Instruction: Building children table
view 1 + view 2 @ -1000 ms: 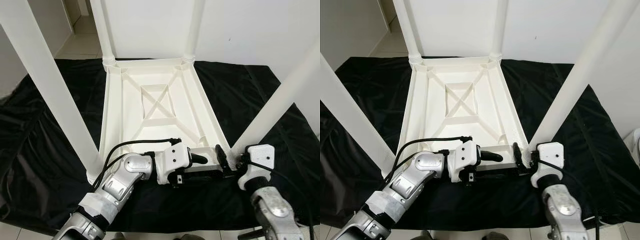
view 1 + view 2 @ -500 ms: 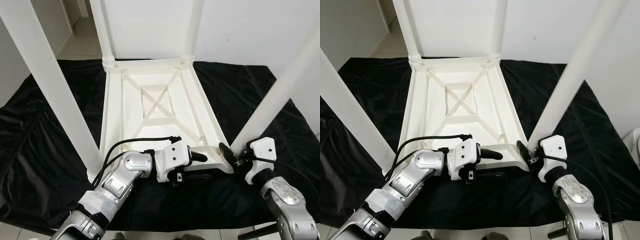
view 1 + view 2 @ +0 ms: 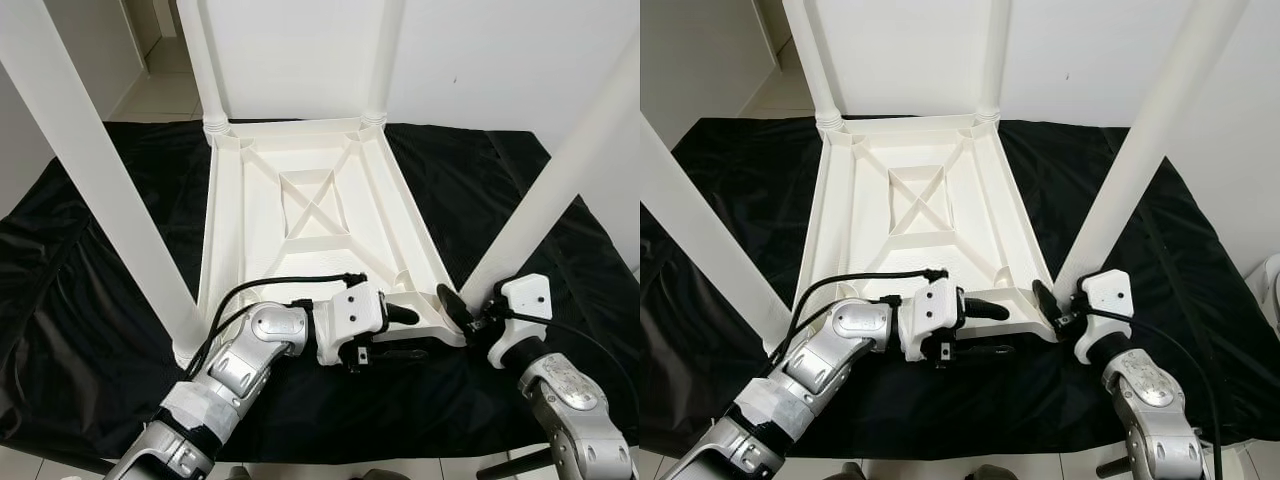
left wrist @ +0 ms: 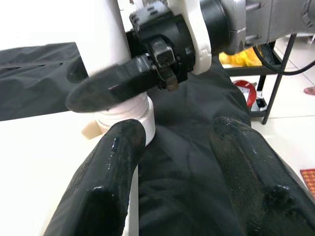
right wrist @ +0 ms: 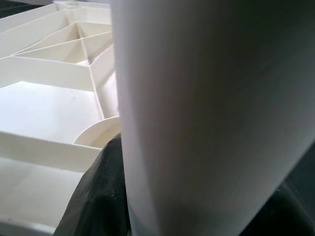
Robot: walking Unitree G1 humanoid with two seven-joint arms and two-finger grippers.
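The white table (image 3: 310, 220) lay upside down on a black cloth (image 3: 90, 290), its legs pointing up. The left pincer (image 3: 400, 334) straddled the near edge of the tabletop, fingers spread, holding nothing. The right pincer (image 3: 462, 312) gripped the near right leg (image 3: 545, 200) at its base.

Head pair: set high, facing forward and down on the upturned white table (image 3: 310, 215) and the black cloth (image 3: 90, 260) under it, from mid distance. Same scene in both eyes, shifted a little sideways. Left wrist camera: very near, looking along its own black fingers (image 4: 113, 182) toward the near right leg (image 4: 106, 64). Right wrist camera: pressed close against that same leg (image 5: 206, 113), with the ribbed underside (image 5: 54, 54) behind. Shared between wrist views: this leg's base.
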